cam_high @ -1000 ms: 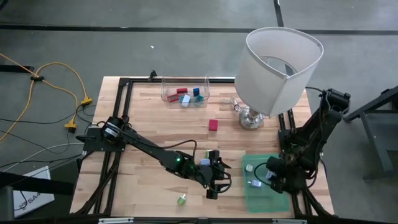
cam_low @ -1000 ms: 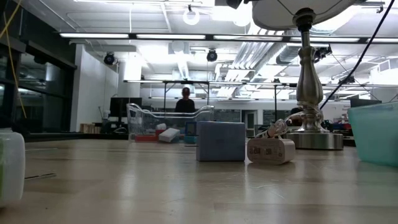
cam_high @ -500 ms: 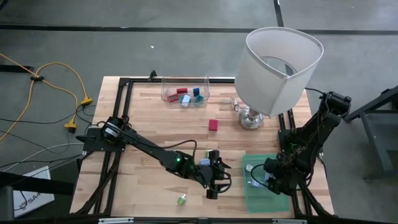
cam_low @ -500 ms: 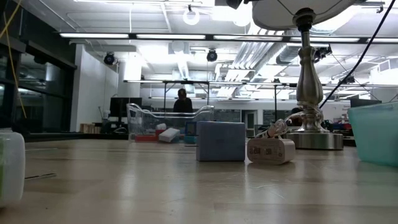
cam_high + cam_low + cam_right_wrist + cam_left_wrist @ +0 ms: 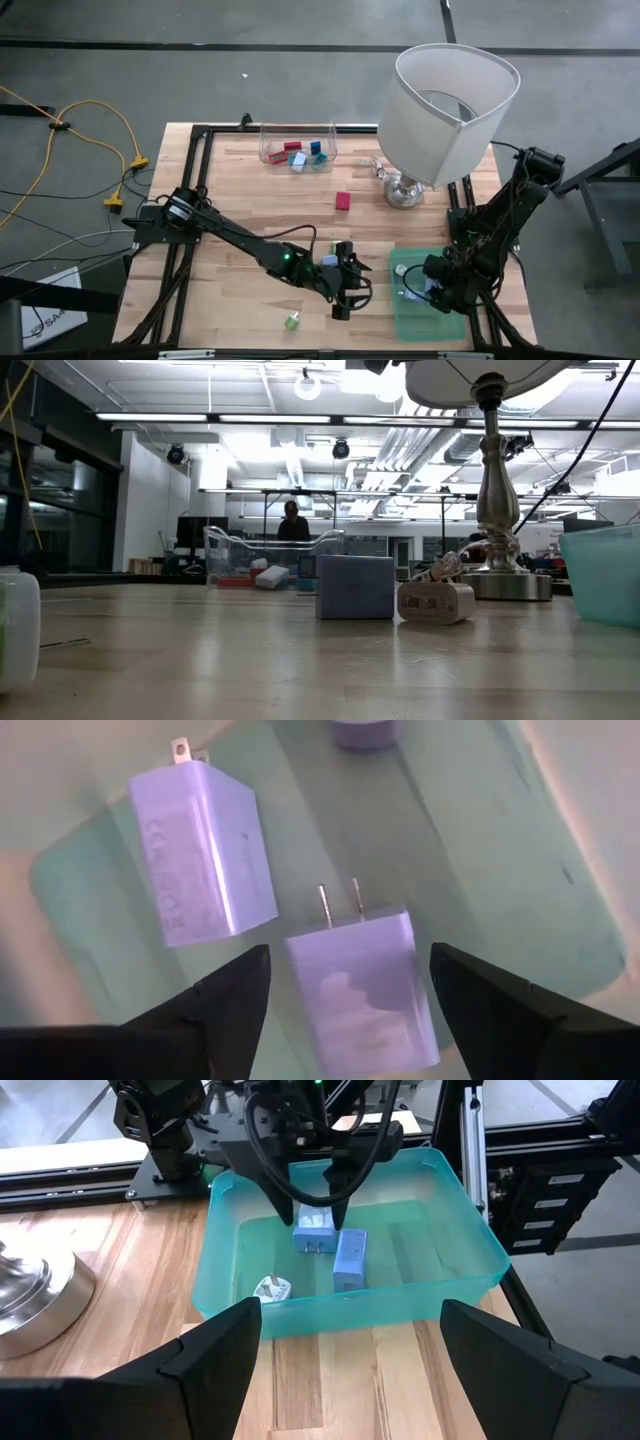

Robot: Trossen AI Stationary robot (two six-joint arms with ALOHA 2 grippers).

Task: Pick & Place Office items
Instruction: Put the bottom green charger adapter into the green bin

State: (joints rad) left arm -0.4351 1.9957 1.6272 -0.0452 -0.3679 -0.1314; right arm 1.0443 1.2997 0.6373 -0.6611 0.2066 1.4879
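Counter [image 5: 240, 200] of pale wood planks carries everything, with a black frame round its edges. Largest on it is a white lamp [image 5: 450, 110] standing near the far right corner, its metal base [image 5: 403, 190] beside a small white plug [image 5: 435, 601]. A teal bin [image 5: 425, 300] sits at the near right corner. The right gripper [image 5: 312, 1188] hangs inside it, jaws spread apart and holding nothing, with a pale blue charger [image 5: 365, 985] lying between them on the bin floor. A second charger [image 5: 200, 870] lies just beside it, and a small white adapter [image 5: 272, 1289] rests near the bin's wall. The left gripper [image 5: 347, 290] waits high over the middle of the near edge, jaws wide open and empty, facing the bin. A clear tray [image 5: 297, 145] at the far edge holds several small red and blue pieces [image 5: 303, 155]. A red block [image 5: 343, 201] lies alone mid-counter. A tiny green piece [image 5: 292, 321] sits by the near edge.
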